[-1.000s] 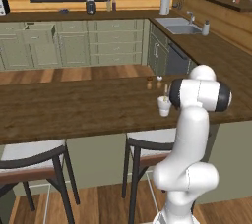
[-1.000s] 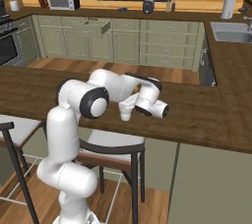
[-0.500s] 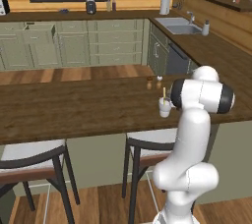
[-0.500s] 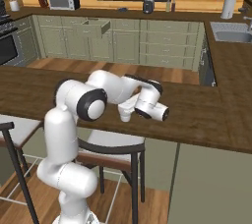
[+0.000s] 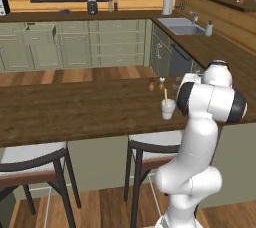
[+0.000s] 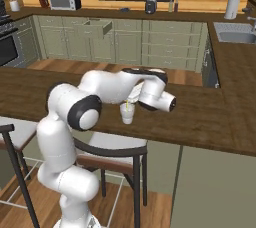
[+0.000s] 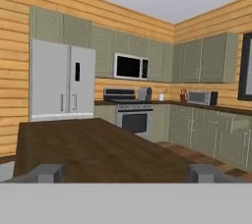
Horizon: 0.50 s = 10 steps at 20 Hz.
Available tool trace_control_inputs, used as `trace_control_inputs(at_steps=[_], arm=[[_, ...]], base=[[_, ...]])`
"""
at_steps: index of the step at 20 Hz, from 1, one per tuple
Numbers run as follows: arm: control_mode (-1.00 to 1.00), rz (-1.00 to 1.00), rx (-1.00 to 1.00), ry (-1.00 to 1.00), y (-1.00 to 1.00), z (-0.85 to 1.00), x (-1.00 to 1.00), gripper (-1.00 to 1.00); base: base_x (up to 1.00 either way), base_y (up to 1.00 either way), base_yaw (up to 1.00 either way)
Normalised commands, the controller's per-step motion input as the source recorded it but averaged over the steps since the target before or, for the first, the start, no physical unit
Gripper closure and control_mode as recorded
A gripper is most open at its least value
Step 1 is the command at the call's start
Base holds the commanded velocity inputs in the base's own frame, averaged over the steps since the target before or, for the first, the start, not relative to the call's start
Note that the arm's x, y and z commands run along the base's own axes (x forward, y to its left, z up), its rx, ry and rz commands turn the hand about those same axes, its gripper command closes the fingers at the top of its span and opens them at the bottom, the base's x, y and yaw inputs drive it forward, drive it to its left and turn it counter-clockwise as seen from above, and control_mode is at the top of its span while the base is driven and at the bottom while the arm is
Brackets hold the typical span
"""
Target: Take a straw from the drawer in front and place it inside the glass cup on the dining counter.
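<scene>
The straw (image 5: pixel 165 95) stands in the cup (image 5: pixel 168 108) on the counter (image 5: pixel 75 112), beside the released end effector (image 7: pixel 125 173), shakers (image 5: pixel 152 85) nearby.

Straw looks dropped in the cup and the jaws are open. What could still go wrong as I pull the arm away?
The gripper, jaws apart, sits close beside the glass cup; a sideways retreat could clip and tip it. The straw stands well above the rim, so the wrist might catch it and lever it out. The two brown shakers just behind the cup could be knocked if the arm swings that way.
</scene>
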Motion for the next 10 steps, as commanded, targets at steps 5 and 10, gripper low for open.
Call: trace_control_inputs(at_steps=[5,10], arm=[[-1.00,-0.07,0.00,0.00,-0.27,1.00,-0.62,-1.00],[-1.00,-0.12,0.00,0.07,-0.14,1.00,-0.75,-1.00]], base=[[0.00,0.00,0.00],[0.00,0.00,0.00]])
